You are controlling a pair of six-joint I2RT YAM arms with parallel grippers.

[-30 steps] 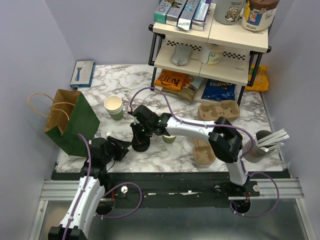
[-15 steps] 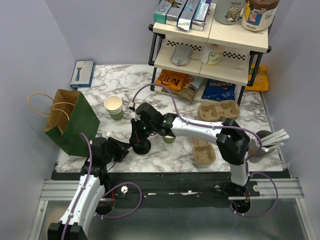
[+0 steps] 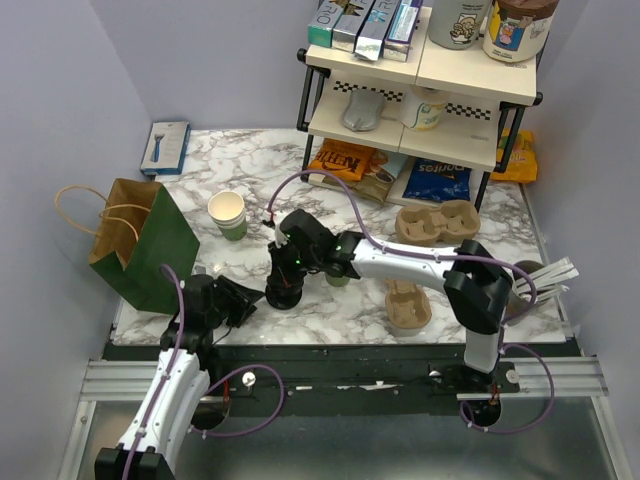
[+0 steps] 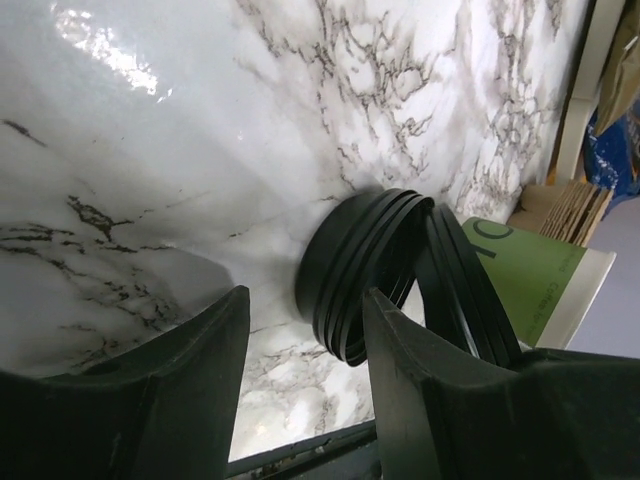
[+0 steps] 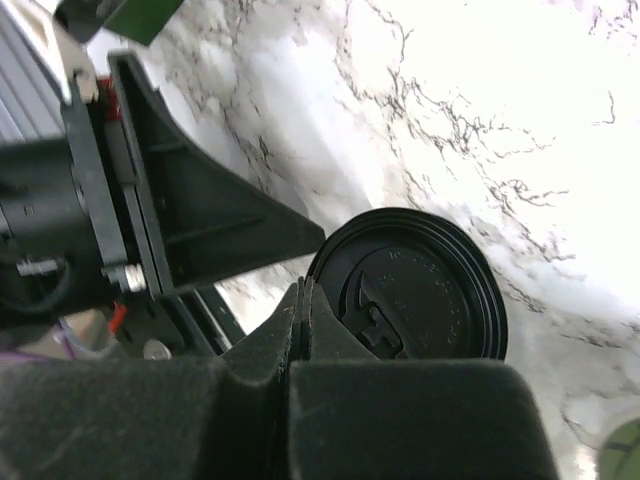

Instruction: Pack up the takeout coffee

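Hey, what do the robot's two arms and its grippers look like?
The left arm and right arm share one design: white tubular links between chunky black joint housings, with a thin purple cable looping alongside each. The left gripper and right gripper have plain matte-black, wedge-shaped fingers. No markings can be made out.

White-and-black arms point(image 3: 400, 262), purple cables point(image 3: 300, 178)

Below the shelf rack point(image 3: 420, 72), a blue bag point(image 3: 437, 180) reads "Doritos". The green cup point(image 4: 530, 275) shows what looks like "10". The embossed lettering on the black lid point(image 5: 420, 290) is illegible.
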